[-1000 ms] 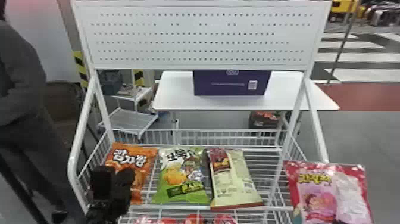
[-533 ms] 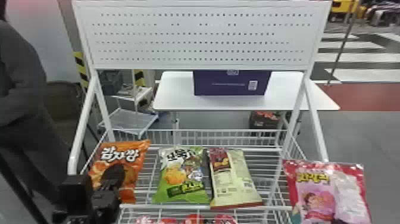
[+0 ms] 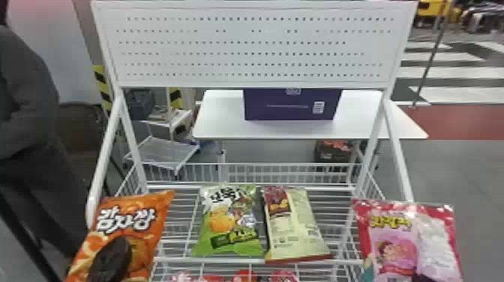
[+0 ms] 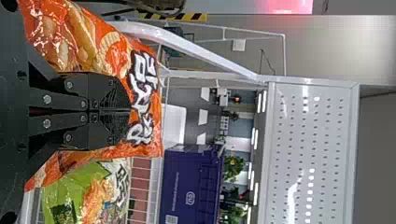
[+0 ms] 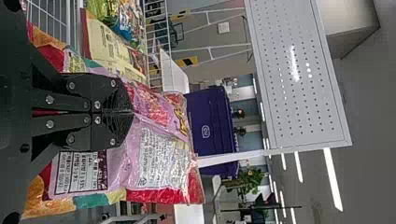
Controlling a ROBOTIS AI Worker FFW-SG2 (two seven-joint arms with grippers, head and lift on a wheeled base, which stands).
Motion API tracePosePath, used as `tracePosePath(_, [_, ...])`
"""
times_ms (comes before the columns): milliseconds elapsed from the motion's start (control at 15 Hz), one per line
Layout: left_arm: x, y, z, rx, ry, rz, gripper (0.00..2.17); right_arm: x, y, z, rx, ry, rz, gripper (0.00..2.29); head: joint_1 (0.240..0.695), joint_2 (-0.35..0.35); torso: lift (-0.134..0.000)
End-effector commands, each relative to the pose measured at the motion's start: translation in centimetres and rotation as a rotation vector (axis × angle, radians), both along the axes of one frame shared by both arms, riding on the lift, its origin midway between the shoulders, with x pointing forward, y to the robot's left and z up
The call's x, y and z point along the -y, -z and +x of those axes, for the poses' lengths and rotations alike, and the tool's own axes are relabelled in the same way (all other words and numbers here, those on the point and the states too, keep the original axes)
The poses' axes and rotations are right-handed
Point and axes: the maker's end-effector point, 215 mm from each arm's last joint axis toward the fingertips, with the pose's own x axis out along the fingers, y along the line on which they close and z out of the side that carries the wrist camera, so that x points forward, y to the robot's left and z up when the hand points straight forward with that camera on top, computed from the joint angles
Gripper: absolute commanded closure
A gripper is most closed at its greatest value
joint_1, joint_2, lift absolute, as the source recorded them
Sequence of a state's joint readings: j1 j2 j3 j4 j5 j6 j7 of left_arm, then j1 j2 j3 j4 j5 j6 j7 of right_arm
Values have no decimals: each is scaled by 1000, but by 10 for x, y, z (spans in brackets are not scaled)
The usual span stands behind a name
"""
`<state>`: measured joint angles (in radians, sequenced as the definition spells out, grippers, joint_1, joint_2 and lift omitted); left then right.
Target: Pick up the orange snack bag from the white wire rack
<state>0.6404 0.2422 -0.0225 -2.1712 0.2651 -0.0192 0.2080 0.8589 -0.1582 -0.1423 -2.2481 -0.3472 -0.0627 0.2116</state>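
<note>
Left gripper [image 3: 111, 258]: flat black fingers drawn together, gripping the orange snack bag [image 3: 150, 204], a glossy, crinkled film pouch with bold white lettering, which spreads out to both sides of the fingertips. To the hand's right, a green-and-white pillow-shaped film bag [image 3: 221, 221] lies on the white wire rack [image 3: 180, 240]; farther right, a cream-and-red film bag [image 3: 300, 225]. Right gripper [image 3: 423, 278]: fingers closed on a shiny pink-and-red plastic bag [image 3: 393, 240], its film wrinkled beside the fingertips.
</note>
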Motion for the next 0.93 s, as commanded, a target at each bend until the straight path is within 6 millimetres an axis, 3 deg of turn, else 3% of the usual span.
tracePosePath(0, [-1,-8,-16,33,-8,-18,2091,-3,0,0,0,-4,6,2253,499,0,0])
tracePosePath(867, [2,-6,-23,31,-3,-22,2091,-2,-2,-1,2,-6,0,2253,499,0,0])
